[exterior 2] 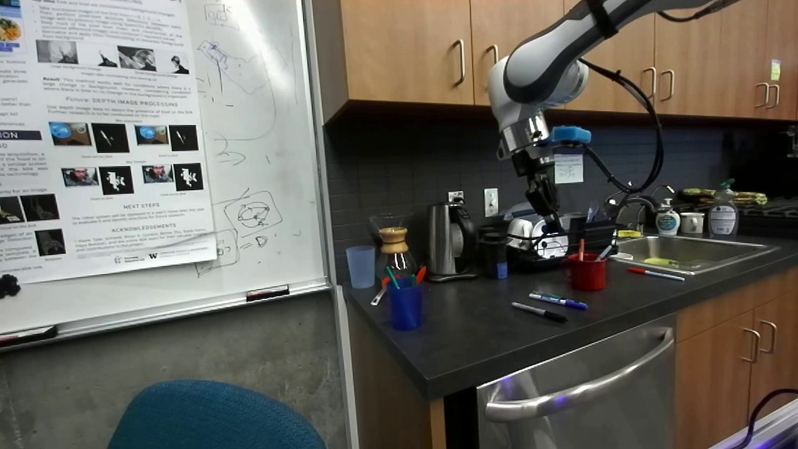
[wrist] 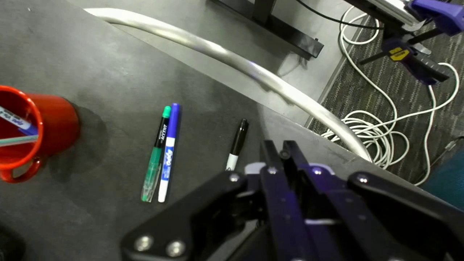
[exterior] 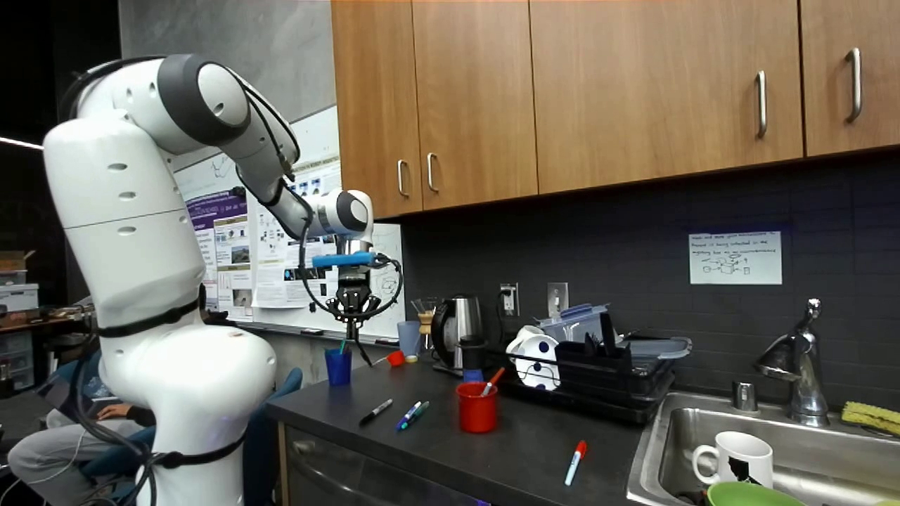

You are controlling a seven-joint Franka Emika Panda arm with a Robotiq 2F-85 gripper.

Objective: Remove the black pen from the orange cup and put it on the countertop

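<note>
The orange cup (exterior: 477,416) is a red-orange mug standing upright on the dark grey countertop (exterior: 534,450). It also shows in an exterior view (exterior 2: 587,274) and at the left of the wrist view (wrist: 58,121), where its handle shows. Several pens lean in it. My gripper (exterior: 351,330) is up above the countertop, apart from the cup and pointing down; it also shows in an exterior view (exterior 2: 552,215). In the wrist view its fingertips (wrist: 279,146) are nearly together on a thin black pen (wrist: 285,154), whose round end shows between them. Most of this pen is hidden there.
A black-and-white marker (wrist: 237,143), a blue marker (wrist: 169,152) and a green pen (wrist: 154,159) lie on the countertop. A blue cup (exterior 2: 406,305) stands near the end. A kettle (exterior: 464,327), dish rack (exterior: 598,393) and sink (exterior: 661,450) line the counter; cabinets (exterior: 661,84) hang above.
</note>
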